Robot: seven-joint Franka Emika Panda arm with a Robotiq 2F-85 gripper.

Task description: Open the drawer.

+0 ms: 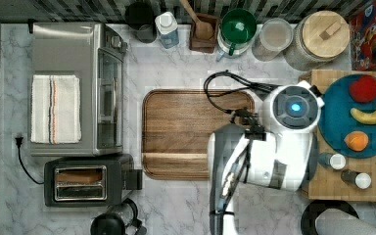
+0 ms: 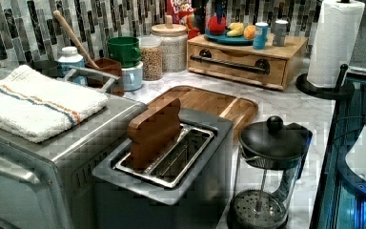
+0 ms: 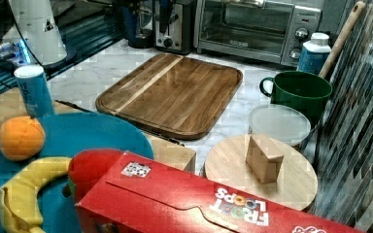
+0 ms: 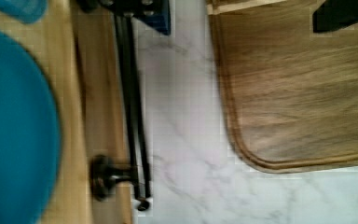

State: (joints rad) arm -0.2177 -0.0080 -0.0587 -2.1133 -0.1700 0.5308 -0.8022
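Drawer [image 2: 238,64] closed w/ black handle [image 4: 133,112]; end effector open, empty

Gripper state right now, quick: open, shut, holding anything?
Gripper: open, holding nothing; one finger is well above the level of the drawer's black bar handle, the other over the cutting board.

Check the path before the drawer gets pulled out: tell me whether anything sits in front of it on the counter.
Nothing visible blocks it. In the left view, bare marble lies in front of the drawer and its black bar handle. The cutting board lies nearest, with a strip of counter between them in the wrist view.
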